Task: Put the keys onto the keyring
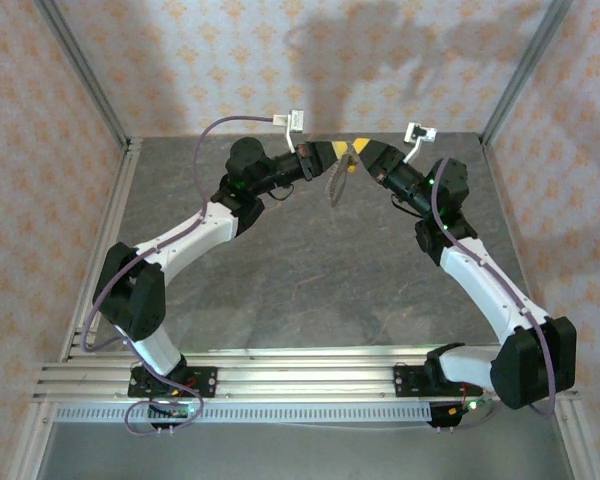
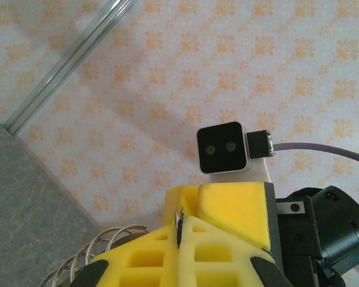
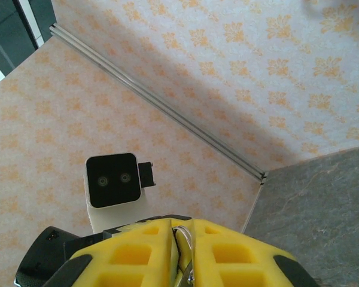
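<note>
Count: two arms, two grippers, one keyring, one piece that may be a key.

You are holding both grippers up over the far middle of the table (image 1: pixel 310 290), fingertips meeting nose to nose. The keyring (image 1: pixel 336 182), a floppy coil of dull wire loops, is hanging down from where they meet.

The left gripper (image 2: pixel 180 226) is pressing its fingers fully together. A thin metal sliver is sitting pinched in the seam, and the coil's loops are spilling out just beside it.

The right gripper (image 3: pixel 183 233) is holding its fingers almost together, and a thin wire loop is sitting caught in the narrow seam — it looks like the ring's own wire.

One small yellow-orange piece (image 1: pixel 352 166) is showing just below the meeting point — you cannot tell whether it is a key's head or a fingertip.

Each wrist view is looking straight at the other arm's camera: the right arm's camera (image 2: pixel 224 149) and the left arm's camera (image 3: pixel 112 179).
</note>
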Available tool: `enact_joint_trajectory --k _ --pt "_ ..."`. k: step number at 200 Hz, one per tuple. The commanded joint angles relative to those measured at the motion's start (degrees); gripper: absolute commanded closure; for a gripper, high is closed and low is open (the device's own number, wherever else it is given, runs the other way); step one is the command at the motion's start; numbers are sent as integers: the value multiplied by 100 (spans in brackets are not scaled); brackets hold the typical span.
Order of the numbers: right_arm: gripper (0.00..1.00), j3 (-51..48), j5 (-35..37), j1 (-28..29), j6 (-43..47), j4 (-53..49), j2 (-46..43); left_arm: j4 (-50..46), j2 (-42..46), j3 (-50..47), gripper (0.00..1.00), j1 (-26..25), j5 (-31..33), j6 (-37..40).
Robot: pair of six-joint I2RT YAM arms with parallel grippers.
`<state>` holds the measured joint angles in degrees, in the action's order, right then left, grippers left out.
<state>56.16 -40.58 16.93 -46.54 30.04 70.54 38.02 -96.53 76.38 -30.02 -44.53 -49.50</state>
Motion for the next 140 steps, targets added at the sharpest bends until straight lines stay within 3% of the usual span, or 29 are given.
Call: enact_joint_trajectory --k 1,44,140 --pt "82 219 -154 -6 -76 353 88 375 76 37 100 -28 -91 -24" --pt "79 290 -183 49 -76 352 214 358 72 53 100 -24 -97 -8" --pt "86 308 -354 92 -48 329 286 350 46 79 100 -26 -82 0"
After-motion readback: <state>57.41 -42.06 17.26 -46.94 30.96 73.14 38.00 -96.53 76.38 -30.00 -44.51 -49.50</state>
